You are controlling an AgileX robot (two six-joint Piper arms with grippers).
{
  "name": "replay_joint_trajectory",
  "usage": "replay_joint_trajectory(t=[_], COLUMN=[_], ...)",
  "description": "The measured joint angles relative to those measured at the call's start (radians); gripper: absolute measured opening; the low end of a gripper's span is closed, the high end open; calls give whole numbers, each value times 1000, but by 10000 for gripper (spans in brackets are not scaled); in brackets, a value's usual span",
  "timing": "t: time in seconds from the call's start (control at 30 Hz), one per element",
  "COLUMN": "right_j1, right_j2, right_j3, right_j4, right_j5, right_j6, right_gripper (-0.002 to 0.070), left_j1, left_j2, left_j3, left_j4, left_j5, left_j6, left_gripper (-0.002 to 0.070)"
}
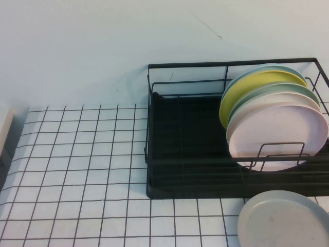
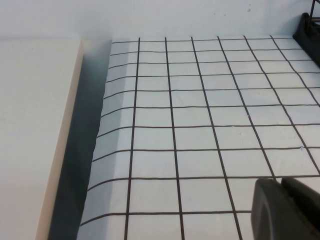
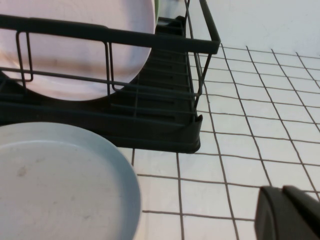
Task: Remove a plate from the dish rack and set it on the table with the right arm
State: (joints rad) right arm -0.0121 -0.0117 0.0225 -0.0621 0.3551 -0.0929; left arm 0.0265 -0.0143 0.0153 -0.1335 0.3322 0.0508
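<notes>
The pale pink plate stands upright at the front of a row of plates in the black wire dish rack, at the rack's right end. In the right wrist view the plate shows behind the rack's front wires. My right gripper is shut and empty, low over the gridded table, beside the rack's front corner and apart from it. My left gripper is shut and empty over the table far to the left. Neither gripper shows in the high view.
A grey speckled plate lies flat on the table in front of the rack's right end; the right wrist view shows it too. A yellow plate and pale mint plates stand behind the pink one. A cream board borders the table's left edge.
</notes>
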Motion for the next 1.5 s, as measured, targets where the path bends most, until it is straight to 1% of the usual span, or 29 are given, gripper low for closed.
replay_joint_trajectory(t=[0.5, 0.6, 0.7, 0.8, 0.93, 1.07, 1.17, 1.33, 1.4, 1.5], right_j1=[0, 0, 0, 0, 0, 0, 0, 0, 0, 0], right_j2=[0, 0, 0, 0, 0, 0, 0, 0, -1, 23], right_j3=[0, 0, 7, 7, 7, 7, 7, 7, -20, -131], right_j4=[0, 0, -10, -45, -57, -54, -26, 42, 51, 62], right_j5=[0, -24, -124, -314, -583, -808, -901, -886, -773, -474], right_j6=[0, 0, 0, 0, 0, 4, -45, -103, -104, -107], right_gripper=[-3, -3, -3, -3, -3, -3, -3, -3, -3, -3], left_j1=[0, 0, 0, 0, 0, 0, 0, 0, 0, 0], left_j2=[0, 0, 0, 0, 0, 0, 0, 0, 0, 0], left_j3=[0, 0, 0, 0, 0, 0, 0, 0, 0, 0], left_j4=[0, 0, 0, 0, 0, 0, 0, 0, 0, 0], left_j5=[0, 0, 0, 0, 0, 0, 0, 0, 0, 0], left_j6=[0, 0, 0, 0, 0, 0, 0, 0, 0, 0], left_gripper=[-3, -3, -3, -3, -3, -3, -3, -3, -3, -3])
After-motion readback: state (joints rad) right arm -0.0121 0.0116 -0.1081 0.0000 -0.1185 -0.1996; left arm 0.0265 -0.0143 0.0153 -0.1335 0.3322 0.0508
